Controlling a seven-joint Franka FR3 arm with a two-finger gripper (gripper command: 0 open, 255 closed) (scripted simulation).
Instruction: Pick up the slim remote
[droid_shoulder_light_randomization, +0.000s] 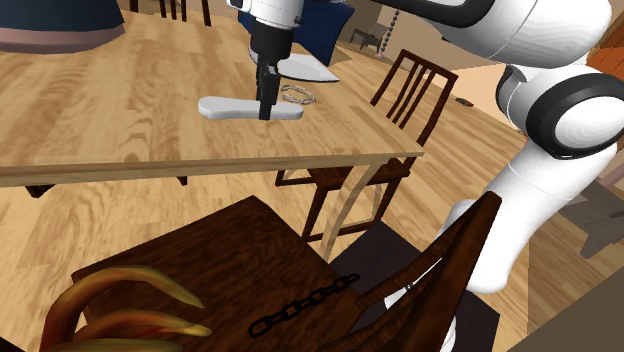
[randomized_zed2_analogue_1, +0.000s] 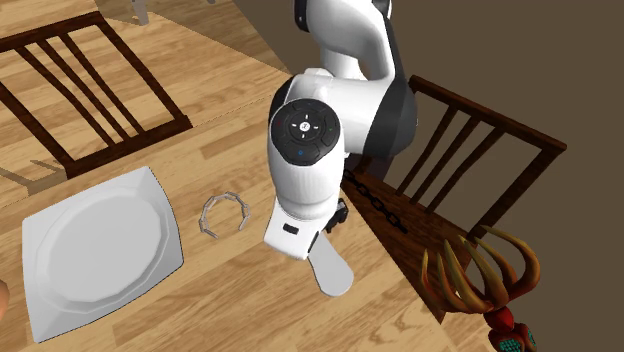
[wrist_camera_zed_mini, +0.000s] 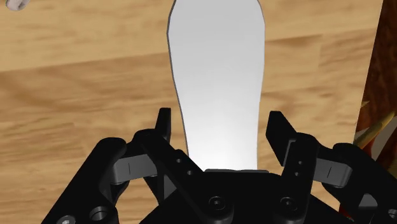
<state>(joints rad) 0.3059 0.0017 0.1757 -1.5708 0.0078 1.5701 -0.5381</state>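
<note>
Tool splayed astride white remote, seemingly untouched

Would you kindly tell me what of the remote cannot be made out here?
1. Wrist view: the remote runs off the picture's edge, and its near end lies under the pincer.
2. Second exterior view: the arm covers all but one end of the remote.
3. Shoulder view: the pincer hides the remote's middle.
</note>
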